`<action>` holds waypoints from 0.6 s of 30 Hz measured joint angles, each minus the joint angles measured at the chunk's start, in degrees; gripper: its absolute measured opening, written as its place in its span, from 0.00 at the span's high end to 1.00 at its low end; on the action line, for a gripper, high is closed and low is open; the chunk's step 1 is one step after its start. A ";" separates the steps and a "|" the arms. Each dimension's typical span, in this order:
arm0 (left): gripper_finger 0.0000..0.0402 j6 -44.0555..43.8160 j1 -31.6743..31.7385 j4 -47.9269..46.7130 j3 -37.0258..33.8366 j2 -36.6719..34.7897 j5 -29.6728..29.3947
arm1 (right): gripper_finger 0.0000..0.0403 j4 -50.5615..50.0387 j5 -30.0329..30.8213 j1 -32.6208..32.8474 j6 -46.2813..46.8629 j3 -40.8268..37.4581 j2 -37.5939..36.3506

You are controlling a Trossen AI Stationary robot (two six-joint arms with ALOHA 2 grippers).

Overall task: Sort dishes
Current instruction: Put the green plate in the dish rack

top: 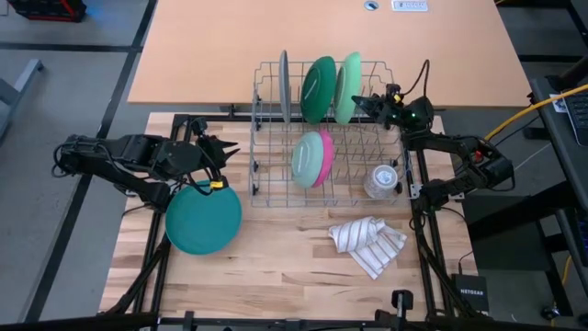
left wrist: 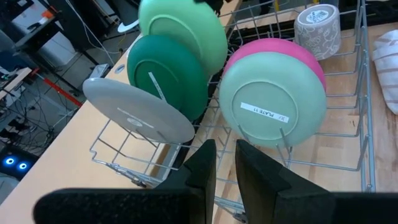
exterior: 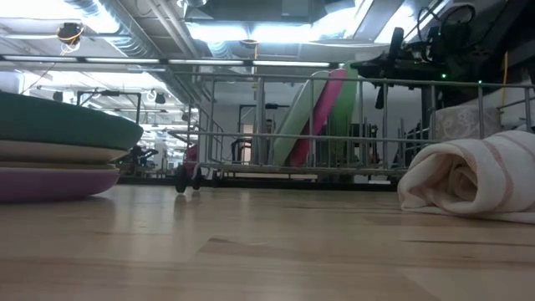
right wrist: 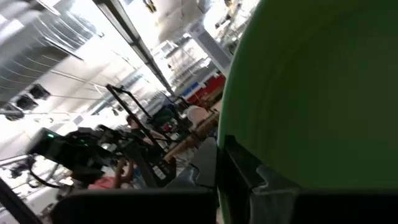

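Note:
A wire dish rack [top: 266, 184] stands mid-table. Its far row holds a grey plate [top: 284, 87], a dark green plate [top: 318, 90] and a light green plate [top: 347, 87], all on edge between the wires. The near row holds a light green plate [left wrist: 273, 102] leaning against a pink one [left wrist: 273, 46]. A teal plate [top: 203, 217] tops a stack [exterior: 50, 155] on the table's left. My right gripper [top: 361, 101] is shut on the far light green plate [right wrist: 311, 93]. My left gripper [left wrist: 225, 165] hovers left of the rack, slightly open, with nothing between its fingers. My right gripper pinches the rim [right wrist: 225, 134] of the far-row light green plate on the plate's right side, coming level from the table's right. The plate stands on edge in the rack. The fingers' own bulk hides how far the rim reaches between them.
A patterned grey cup [top: 381, 181] stands in the rack's near right corner. A striped white cloth [top: 367, 244] lies crumpled in front of the rack. Below the teal plate, the stack shows a pale plate [exterior: 50, 151] and a purple one [exterior: 42, 180]. A tan tabletop [top: 230, 55] lies behind.

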 joint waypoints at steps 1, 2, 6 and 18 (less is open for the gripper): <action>0.87 -0.02 0.00 -0.02 0.00 0.00 0.00 | 0.98 -0.74 0.02 0.01 -0.71 -0.01 0.01; 0.87 -0.02 0.00 0.00 0.00 0.00 0.00 | 0.98 -0.86 -0.11 0.04 -1.39 -0.02 0.02; 0.87 -0.07 0.00 0.00 0.00 0.00 0.00 | 0.98 -0.02 -0.12 0.02 -2.08 -0.02 0.07; 0.87 -1.76 0.00 0.00 0.00 0.00 0.00 | 0.98 -0.03 -6.02 -0.04 -4.85 -0.04 0.09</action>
